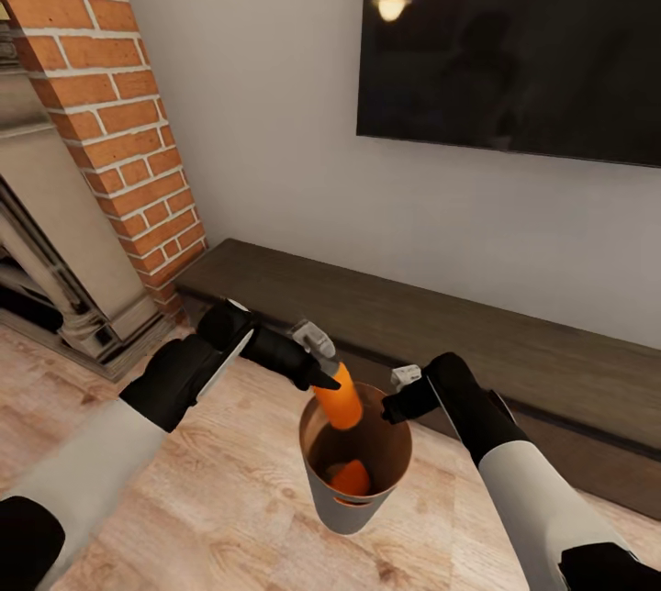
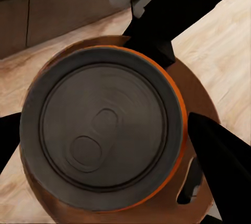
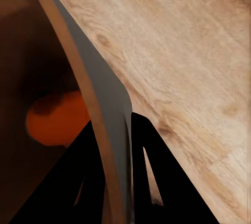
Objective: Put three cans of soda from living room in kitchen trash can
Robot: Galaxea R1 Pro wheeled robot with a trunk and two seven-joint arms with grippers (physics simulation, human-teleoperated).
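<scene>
The left gripper (image 1: 323, 377) is gripping an orange soda can (image 1: 341, 398) at its upper end, and the can is tilting with its lower end dipping inside the mouth of the trash can (image 1: 352, 506). A second orange can (image 1: 351, 478) is lying at the bottom of the pail. The right gripper (image 1: 393, 409) is clamping the pail's rim on the right side, and the pail is hanging above the wooden floor (image 1: 229, 518). A dark low bench (image 1: 477, 343) is running along the white wall (image 1: 266, 105) behind. A red brick chimney (image 1: 119, 114) is standing at the left, and a dark television (image 1: 514, 40) is hanging on the wall above the bench.
</scene>
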